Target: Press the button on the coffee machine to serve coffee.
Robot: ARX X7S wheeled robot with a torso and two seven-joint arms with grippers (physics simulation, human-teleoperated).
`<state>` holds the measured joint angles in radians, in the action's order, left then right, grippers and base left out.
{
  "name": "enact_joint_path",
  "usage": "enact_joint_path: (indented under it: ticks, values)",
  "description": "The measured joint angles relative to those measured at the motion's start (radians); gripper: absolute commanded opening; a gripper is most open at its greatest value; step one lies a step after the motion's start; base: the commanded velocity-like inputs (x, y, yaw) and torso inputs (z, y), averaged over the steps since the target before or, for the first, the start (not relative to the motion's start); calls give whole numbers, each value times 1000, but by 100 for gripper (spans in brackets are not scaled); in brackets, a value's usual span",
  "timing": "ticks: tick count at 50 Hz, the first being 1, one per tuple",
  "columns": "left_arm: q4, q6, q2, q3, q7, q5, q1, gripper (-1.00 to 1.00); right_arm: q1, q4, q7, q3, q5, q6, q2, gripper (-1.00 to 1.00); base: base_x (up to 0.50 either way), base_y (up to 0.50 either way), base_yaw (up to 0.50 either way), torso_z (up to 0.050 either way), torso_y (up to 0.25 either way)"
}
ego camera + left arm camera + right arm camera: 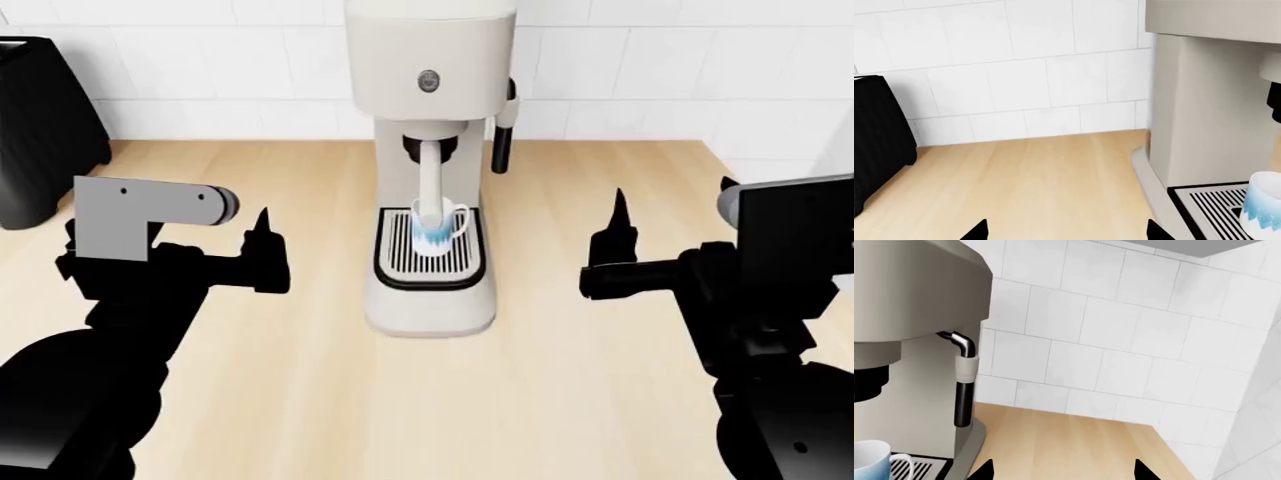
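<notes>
The cream coffee machine stands at the middle of the wooden counter, against the tiled wall. Its small round dark button sits on the front face of the boxy head. A white and blue mug rests on the black slotted drip tray, under the spout. My left gripper hovers open to the left of the machine, level with the tray. My right gripper hovers open on the other side. Both are well below the button and apart from the machine. In the wrist views each gripper holds nothing, and the button is out of view.
A black toaster stands at the counter's far left by the wall, also seen as the dark toaster in the left wrist view. The dark steam wand hangs on the machine's right side. Bare wood lies on both sides of the machine.
</notes>
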<state>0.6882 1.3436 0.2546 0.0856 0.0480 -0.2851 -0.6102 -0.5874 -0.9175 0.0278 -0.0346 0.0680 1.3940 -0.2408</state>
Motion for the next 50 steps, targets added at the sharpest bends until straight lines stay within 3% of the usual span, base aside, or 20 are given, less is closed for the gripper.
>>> enact_joint_path:
  ticks: [33, 43, 46, 50]
  values:
    - [-8, -15, 11, 6, 9, -12, 9, 100, 27, 16, -14, 0, 8, -34, 0, 100, 159, 0, 0, 0, 1]
    - [57, 71, 10, 20, 7, -45, -27, 100, 26, 16, -18, -5, 9, -28, -1, 100, 0, 0, 0, 0, 0]
    - [79, 114, 15, 40, 64, -130, -52, 100, 27, 18, -20, -6, 10, -29, -1, 100, 0, 0, 0, 0, 0]
    - [66, 154, 46, 83, 282, -379, -99, 100, 29, 21, -21, -7, 11, -32, 0, 100, 0, 0, 0, 0, 0]
